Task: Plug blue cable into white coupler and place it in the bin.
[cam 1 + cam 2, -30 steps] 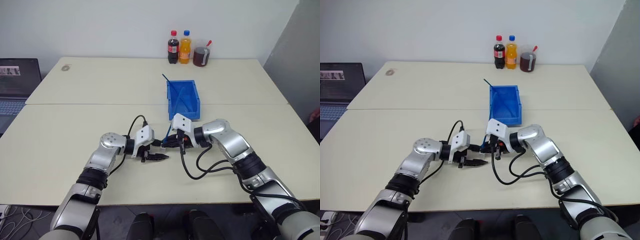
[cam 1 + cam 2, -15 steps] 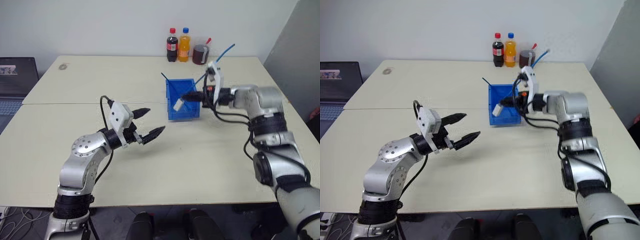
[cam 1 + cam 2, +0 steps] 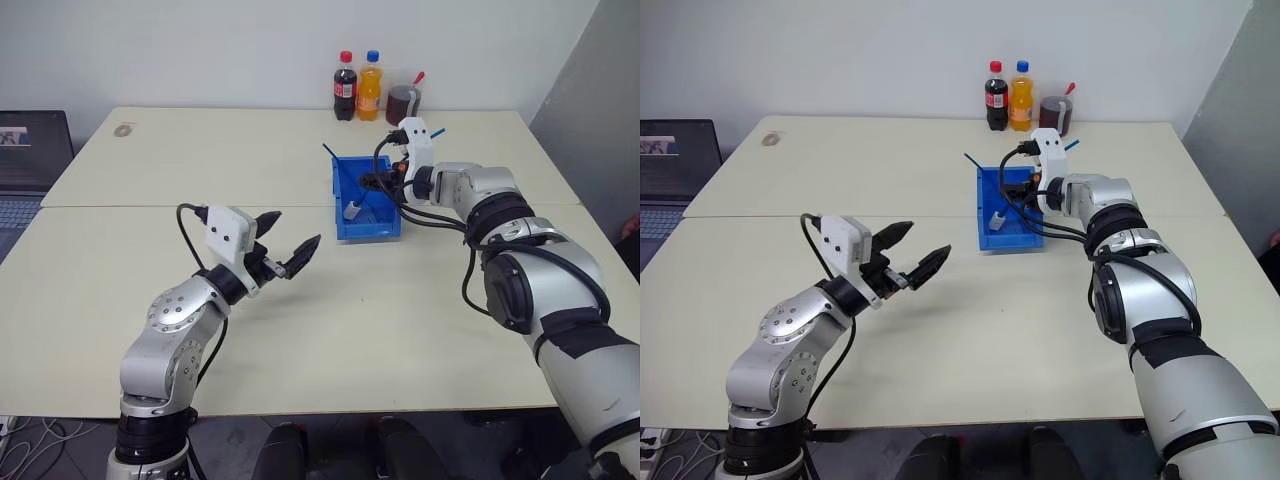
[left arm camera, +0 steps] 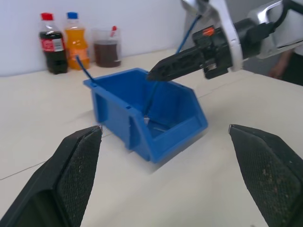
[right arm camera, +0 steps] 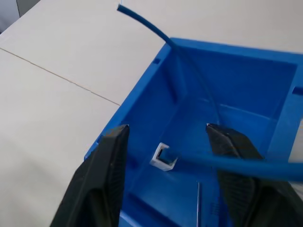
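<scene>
The bright blue bin point(image 3: 368, 228) stands mid-table. Inside it, on the floor, lies the white coupler point(image 5: 163, 157) point(image 3: 352, 211), with the blue cable point(image 5: 236, 163) plugged into it. The cable slants up out of the bin point(image 4: 142, 132) past my right hand point(image 4: 188, 30). My right gripper point(image 5: 166, 127) point(image 3: 372, 182) hovers over the bin, fingers point(image 5: 102, 175) wide apart. The cable crosses in front of one of them, ungripped. My left gripper point(image 3: 293, 228) point(image 4: 164, 128) hangs open and empty above the table, left of the bin and facing it.
A thinner, darker blue cable point(image 3: 330, 152) pokes out of the bin's far left corner. A cola bottle point(image 3: 345, 88), an orange bottle point(image 3: 372, 85) and a jar of dark liquid point(image 3: 403, 105) stand at the back edge. A laptop point(image 3: 30, 150) sits far left.
My right gripper carried cable and coupler from the table's front to the bin, then opened; the coupler now lies inside. My left gripper opened, rose and drew back to the left.
</scene>
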Controlling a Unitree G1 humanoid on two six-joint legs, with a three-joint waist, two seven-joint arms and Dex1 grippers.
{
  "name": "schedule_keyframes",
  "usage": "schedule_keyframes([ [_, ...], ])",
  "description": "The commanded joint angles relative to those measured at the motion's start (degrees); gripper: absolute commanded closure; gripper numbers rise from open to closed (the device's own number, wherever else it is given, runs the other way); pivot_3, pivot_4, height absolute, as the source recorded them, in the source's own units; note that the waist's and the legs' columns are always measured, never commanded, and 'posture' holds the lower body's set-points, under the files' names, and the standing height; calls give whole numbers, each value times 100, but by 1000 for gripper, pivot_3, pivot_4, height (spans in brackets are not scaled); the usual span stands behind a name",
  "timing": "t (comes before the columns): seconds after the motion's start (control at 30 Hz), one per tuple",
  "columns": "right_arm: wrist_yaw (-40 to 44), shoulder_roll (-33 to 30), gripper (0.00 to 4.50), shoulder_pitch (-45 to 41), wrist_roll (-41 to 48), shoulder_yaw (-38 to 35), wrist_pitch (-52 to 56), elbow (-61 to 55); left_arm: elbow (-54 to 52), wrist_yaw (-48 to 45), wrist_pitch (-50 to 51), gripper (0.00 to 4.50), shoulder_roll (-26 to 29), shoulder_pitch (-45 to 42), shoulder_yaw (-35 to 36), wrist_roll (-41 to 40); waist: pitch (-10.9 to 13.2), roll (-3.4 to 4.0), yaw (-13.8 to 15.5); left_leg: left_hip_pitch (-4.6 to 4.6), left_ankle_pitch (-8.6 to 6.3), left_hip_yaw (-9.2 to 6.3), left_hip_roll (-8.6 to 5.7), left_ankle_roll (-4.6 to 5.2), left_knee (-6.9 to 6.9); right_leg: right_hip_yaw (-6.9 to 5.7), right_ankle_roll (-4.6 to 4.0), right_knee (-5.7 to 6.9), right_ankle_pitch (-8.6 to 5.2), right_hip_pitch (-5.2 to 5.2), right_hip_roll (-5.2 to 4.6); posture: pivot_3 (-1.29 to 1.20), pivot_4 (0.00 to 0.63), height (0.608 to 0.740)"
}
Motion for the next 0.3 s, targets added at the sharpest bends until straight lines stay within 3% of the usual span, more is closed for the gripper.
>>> schedule_keyframes([
  [0.03,-226,-76,786,-256,-224,-57,-338,-7,-218,257,71,0,48,-15,124,-17,0,0,4,0,0,0,0,0,1,-1,0,1,0,0,0,0,150,740],
  [0.1,-148,-155,244,-244,-472,99,-550,-24,-188,361,135,0,62,-26,117,-5,0,0,4,0,0,1,-1,0,1,-2,0,0,0,0,0,0,150,740],
  [0.3,308,-639,244,-11,-962,434,-1141,-233,-157,604,243,0,36,22,200,-26,0,0,7,-2,0,2,-2,0,0,-2,0,-5,0,0,-2,0,150,740],
])
